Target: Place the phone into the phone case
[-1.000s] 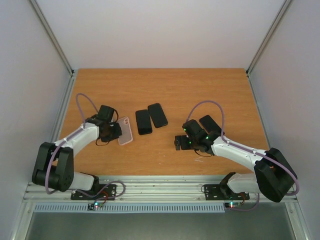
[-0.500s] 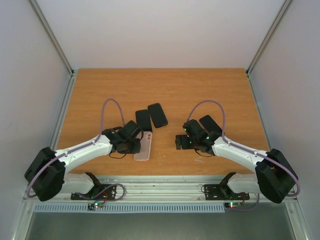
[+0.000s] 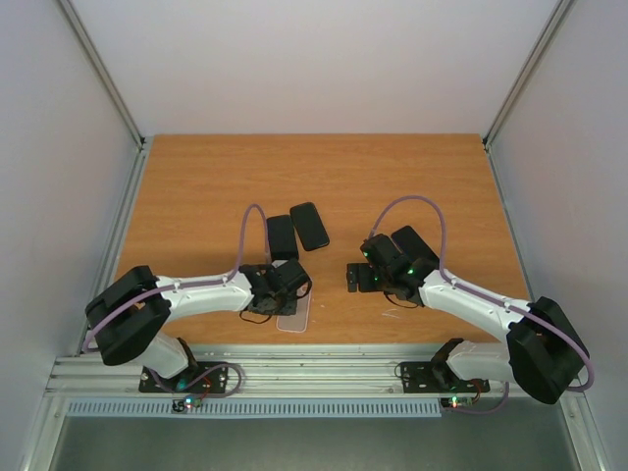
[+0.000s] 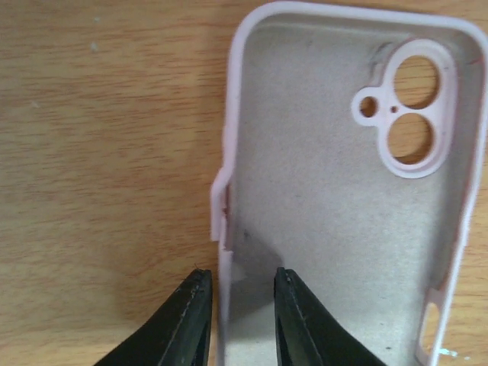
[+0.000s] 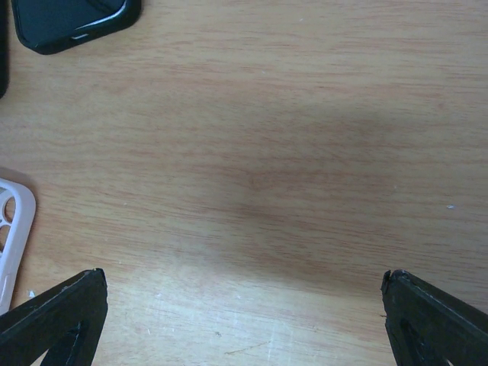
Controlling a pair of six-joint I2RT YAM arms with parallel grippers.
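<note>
The pale pink phone case (image 4: 343, 191) lies open side up on the wood near the table's front edge (image 3: 294, 316), its camera cut-outs at the far end. My left gripper (image 4: 240, 278) straddles the case's left wall. Its jaws stand slightly apart, the outer finger almost on the wall, the inner one clear of it. Two black phone-shaped slabs (image 3: 282, 237) (image 3: 309, 226) lie side by side at mid-table; I cannot tell phone from case. My right gripper (image 3: 351, 278) hovers wide open over bare wood (image 5: 244, 305), right of the pink case's end (image 5: 11, 229).
A third black slab (image 3: 412, 245) lies partly under the right arm. One corner of a black slab (image 5: 72, 19) shows at the top left of the right wrist view. Grey walls and metal rails bound the wooden table (image 3: 324, 167).
The left arm carried the pink case from the left side to the near centre of the table. Its jaws, shut on the case wall before, have now parted slightly. The right arm barely moved.
</note>
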